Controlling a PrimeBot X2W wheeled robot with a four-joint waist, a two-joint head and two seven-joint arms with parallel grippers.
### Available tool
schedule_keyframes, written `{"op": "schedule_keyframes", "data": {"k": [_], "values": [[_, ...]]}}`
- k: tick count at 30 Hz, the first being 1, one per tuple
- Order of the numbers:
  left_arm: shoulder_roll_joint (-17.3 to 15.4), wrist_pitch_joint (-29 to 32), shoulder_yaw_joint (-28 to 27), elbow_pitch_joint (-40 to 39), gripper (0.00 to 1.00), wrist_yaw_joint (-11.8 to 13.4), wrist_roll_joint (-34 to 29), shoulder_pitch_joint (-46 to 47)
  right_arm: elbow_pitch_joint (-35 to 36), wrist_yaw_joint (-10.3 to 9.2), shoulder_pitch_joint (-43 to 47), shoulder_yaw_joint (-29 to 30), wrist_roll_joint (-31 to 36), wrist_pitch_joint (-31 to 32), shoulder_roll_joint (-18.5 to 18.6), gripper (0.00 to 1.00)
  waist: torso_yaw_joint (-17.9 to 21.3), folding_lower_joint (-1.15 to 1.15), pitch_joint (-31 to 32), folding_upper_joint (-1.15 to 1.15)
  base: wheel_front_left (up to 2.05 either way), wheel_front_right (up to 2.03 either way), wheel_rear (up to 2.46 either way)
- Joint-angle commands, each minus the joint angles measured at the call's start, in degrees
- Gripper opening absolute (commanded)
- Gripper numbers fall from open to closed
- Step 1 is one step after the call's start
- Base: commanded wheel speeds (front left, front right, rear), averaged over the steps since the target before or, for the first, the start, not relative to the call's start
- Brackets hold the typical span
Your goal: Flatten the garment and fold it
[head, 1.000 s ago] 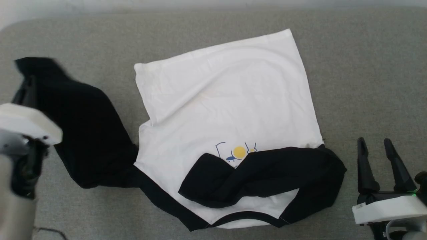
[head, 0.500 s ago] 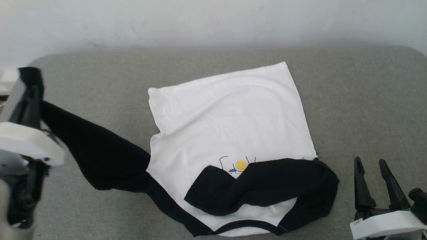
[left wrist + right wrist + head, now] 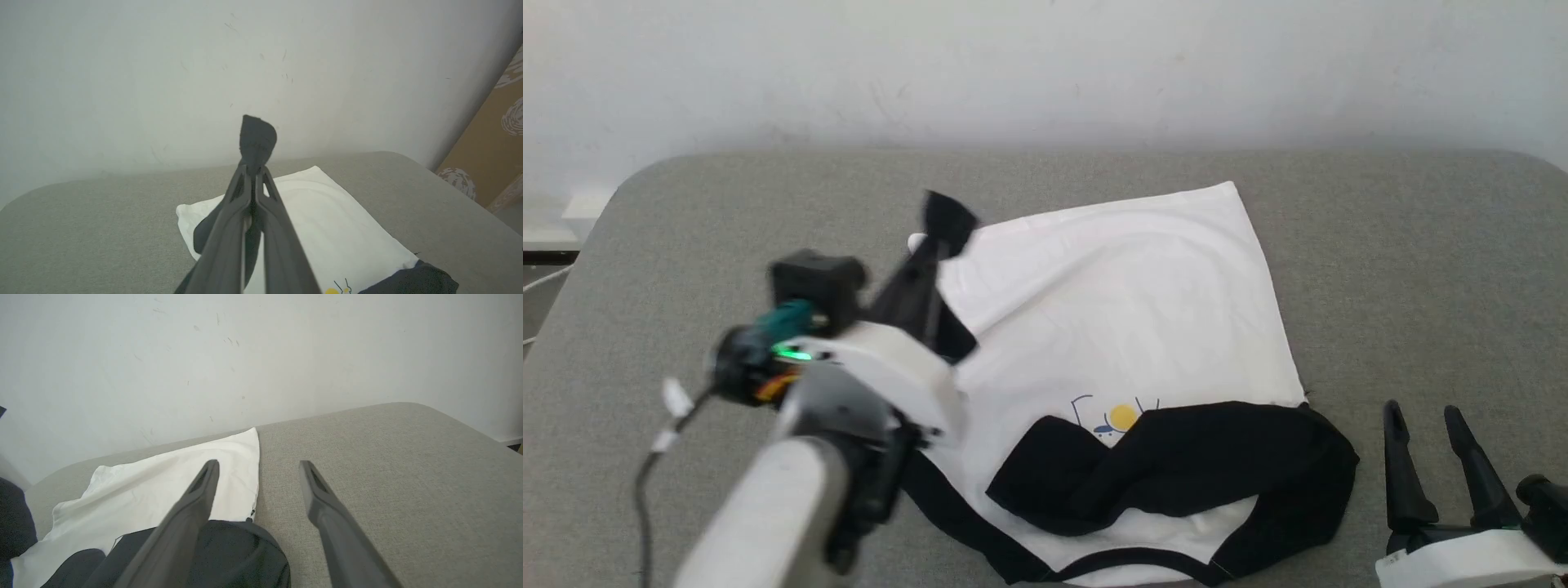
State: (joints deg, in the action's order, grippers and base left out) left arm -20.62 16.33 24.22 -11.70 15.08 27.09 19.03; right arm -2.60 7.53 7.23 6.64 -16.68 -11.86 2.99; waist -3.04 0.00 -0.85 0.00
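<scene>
**Left claw** (image 3: 938, 238): clamped shut on the cuff of the black sleeve (image 3: 947, 216), with a tuft of cloth poking past its tips. A second ago this claw held the sleeve stretched out sideways, well clear of the shirt. It now stands raised over the far left corner of the white T-shirt (image 3: 1135, 302), and the sleeve trails beneath it across the body. The head camera tilts upward over the same interval, so the shirt's apparent slide is not a real one.

**T-shirt:** lies on the grey padded bench (image 3: 1380, 245), neckline nearest the robot. The other sleeve (image 3: 1176, 465) is already folded over the chest and half covers the cartoon print (image 3: 1123, 416).

**Right claw** (image 3: 1421, 408): waits spread open just beside the shirt.

**Judgement:** the left sleeve fold is under way; laying the sleeve down and releasing it remain.
</scene>
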Motion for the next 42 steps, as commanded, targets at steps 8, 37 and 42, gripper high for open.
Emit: {"op": "schedule_keyframes", "data": {"k": [8, 37, 42], "values": [[10.1, -3.3, 10.6, 11.3, 0.0, -2.3, -3.1, 3.9, 0.5, -0.04, 0.0, -0.4, 0.2, 0.1, -0.1, 1.0, 1.4, 0.0, -1.6, 0.0, 0.0, 0.0, 0.0], [17.7, -5.2, 31.2, 39.9, 0.0, -8.1, 1.1, 7.5, 0.0, -0.04, -3.1, -0.8, 0.5, -0.2, -0.1, 1.0, 5.4, 0.0, -6.8, 0.0, 0.0, 0.0, 0.0], [17.7, -4.6, 32.0, 43.1, 0.0, -7.1, 3.1, 9.0, -0.4, -0.04, -3.5, -1.1, 0.3, -0.4, -0.1, 1.0, 6.1, 0.0, -7.0, 0.0, 0.0, 0.0, 0.0]]}}
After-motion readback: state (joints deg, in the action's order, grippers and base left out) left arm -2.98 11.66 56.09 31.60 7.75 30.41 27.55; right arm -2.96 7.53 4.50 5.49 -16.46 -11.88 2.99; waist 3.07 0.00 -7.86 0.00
